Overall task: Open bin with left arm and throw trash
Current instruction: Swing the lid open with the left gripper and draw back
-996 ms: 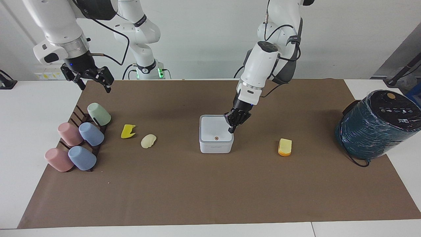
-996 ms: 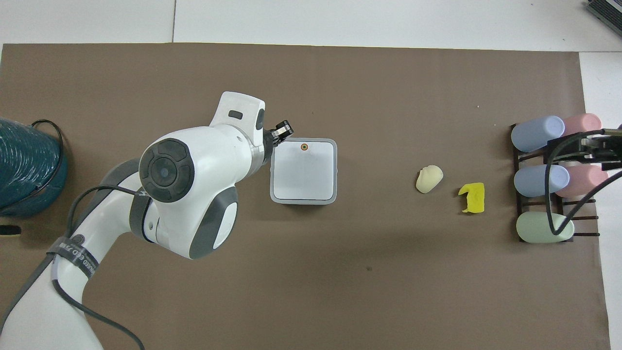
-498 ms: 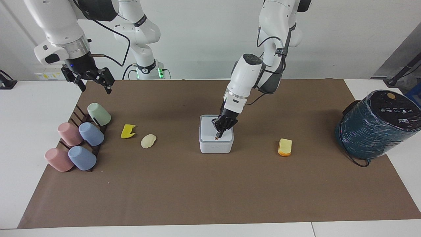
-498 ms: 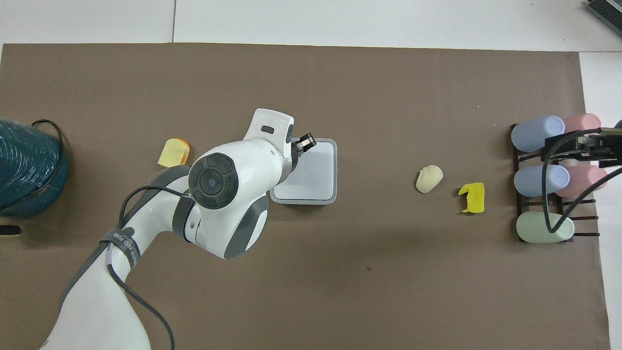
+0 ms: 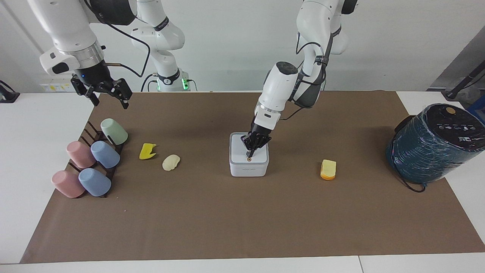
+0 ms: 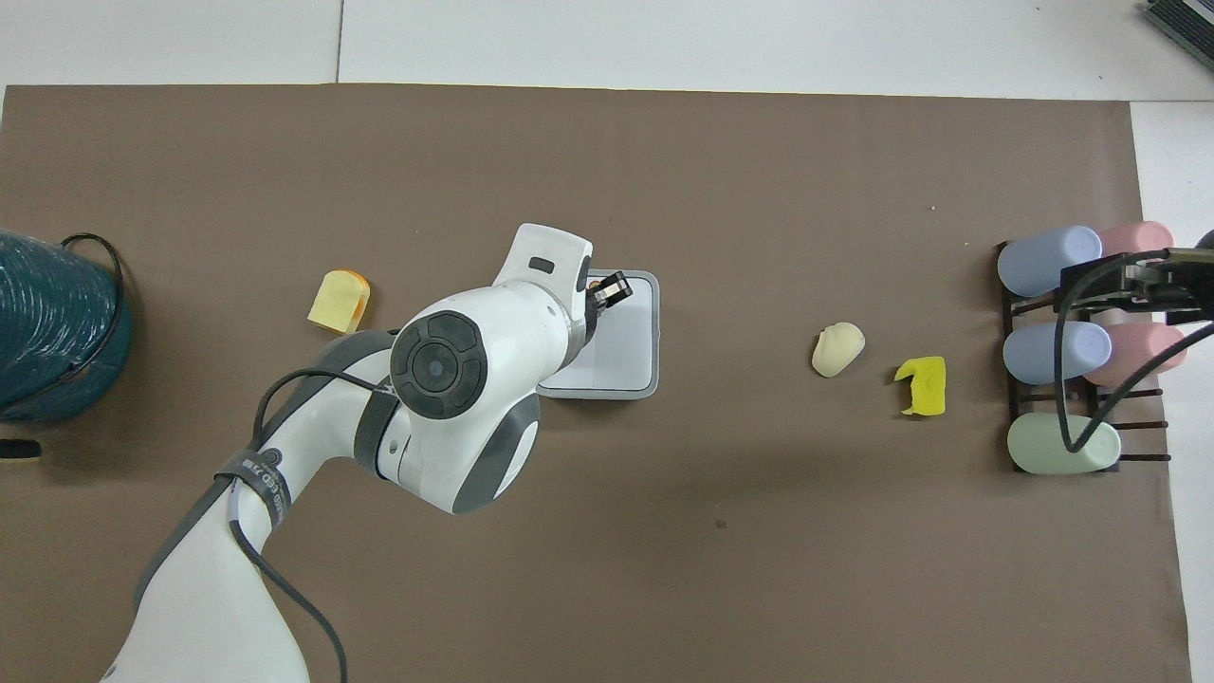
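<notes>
cups on rack, teal cylinder

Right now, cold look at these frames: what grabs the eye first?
The left pincer, shut, points down at the small round button on the closed white bin mid-table. Three yellow scraps lie loose on the brown mat: a jagged one and a cream one toward the right arm's end, an orange block toward the left arm's. The right pincer waits open above the cup rack.
</notes>
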You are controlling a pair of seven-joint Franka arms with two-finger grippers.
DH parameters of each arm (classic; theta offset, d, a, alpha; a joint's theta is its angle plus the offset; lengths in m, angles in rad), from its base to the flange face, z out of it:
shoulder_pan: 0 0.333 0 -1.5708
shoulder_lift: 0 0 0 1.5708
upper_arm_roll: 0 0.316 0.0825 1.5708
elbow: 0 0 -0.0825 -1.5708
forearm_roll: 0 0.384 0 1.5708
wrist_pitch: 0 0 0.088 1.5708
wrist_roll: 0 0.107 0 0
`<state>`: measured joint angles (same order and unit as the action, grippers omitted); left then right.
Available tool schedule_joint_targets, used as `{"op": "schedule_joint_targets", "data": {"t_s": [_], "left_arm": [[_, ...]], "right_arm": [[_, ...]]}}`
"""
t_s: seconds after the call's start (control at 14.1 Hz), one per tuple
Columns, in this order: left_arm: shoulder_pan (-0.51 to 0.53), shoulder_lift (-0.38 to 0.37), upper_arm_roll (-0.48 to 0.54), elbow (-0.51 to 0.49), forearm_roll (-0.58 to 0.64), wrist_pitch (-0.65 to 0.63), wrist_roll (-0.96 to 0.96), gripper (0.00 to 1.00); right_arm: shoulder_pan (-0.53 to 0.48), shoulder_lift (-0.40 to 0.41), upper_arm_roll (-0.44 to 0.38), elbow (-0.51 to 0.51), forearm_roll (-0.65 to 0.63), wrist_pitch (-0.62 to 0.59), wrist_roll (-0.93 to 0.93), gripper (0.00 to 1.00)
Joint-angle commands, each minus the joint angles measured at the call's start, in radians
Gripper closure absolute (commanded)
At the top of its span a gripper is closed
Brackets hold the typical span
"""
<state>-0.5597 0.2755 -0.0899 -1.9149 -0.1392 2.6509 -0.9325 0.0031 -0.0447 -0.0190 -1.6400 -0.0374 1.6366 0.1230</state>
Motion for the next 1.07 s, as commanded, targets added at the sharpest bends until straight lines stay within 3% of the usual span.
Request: {"op": "schedule_joint_targets", "data": {"t_s": [0.0, 0.36, 0.57, 0.85, 1.0], "left_arm": [[-0.025, 0.030, 0.013, 0.005, -0.016, -0.020, -0.005, 0.99], [0.110, -0.002, 0.018, 0.255, -0.008, -0.470, 0.015, 0.98], [0.170, -0.012, 0.019, 0.283, -0.005, -0.549, 0.061, 0.98], [0.259, -0.027, 0.021, 0.264, -0.003, -0.620, 0.228, 0.95], [0.317, -0.044, 0.021, 0.225, -0.003, -0.623, 0.344, 0.82]], "right_arm": [[-0.006, -0.021, 0.008, -0.030, -0.012, 0.028, -0.011, 0.00], [-0.005, -0.015, 0.014, -0.067, 0.014, 0.104, -0.014, 0.00], [0.032, -0.001, 0.013, -0.099, 0.014, 0.167, -0.013, 0.00], [0.077, 0.075, 0.014, -0.107, 0.016, 0.252, -0.011, 0.00], [0.110, 0.120, 0.014, -0.153, 0.014, 0.340, 0.010, 0.00]]}}
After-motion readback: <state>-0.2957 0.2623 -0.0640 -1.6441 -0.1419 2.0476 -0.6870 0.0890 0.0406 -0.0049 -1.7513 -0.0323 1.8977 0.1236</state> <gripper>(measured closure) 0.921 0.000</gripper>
